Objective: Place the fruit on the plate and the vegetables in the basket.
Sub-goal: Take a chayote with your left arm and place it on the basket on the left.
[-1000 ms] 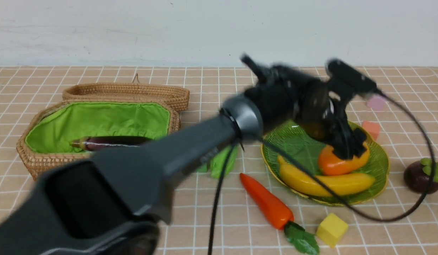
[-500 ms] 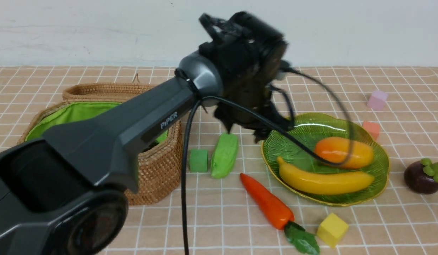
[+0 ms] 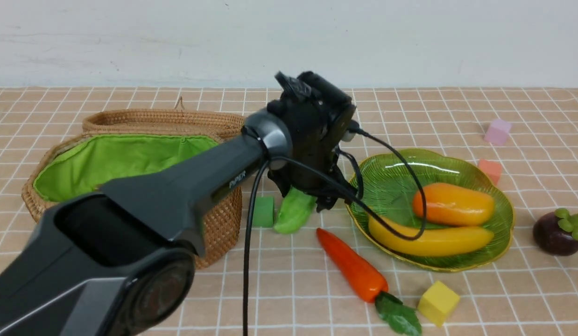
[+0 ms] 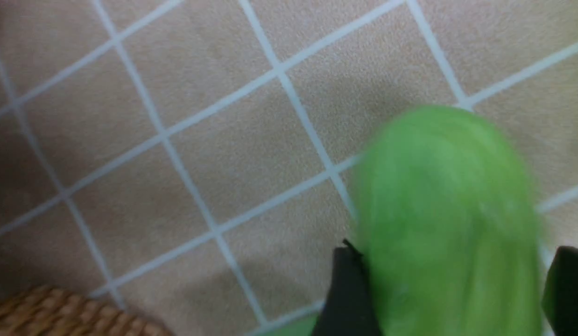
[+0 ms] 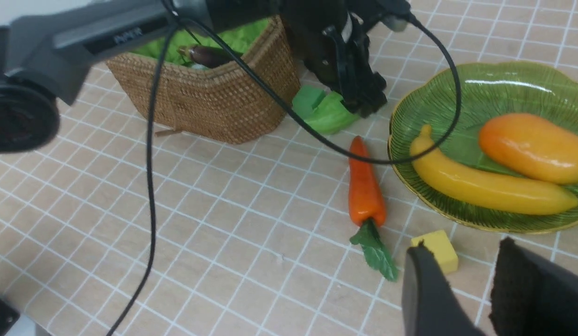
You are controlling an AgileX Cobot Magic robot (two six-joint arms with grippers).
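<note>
Wicker, tan and octagonal, the green-lined basket (image 3: 216, 224) sits far left with the glossy dark-purple eggplant (image 5: 207, 55) inside. At its 3 o'clock, the light-green bumpy cucumber (image 3: 291, 215) lies between my left gripper's (image 4: 454, 298) jaws, but it's too blurred to tell if they've clamped. I'd squeeze mid-body, lift above the rim, then swing toward 9 o'clock. My right gripper (image 5: 487, 289) hangs narrowly parted and empty.

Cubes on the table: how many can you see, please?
4: green cube beside cucumber, yellow cube by carrot, pink cube and salmon cube behind plate; the arm may hide more.
</note>
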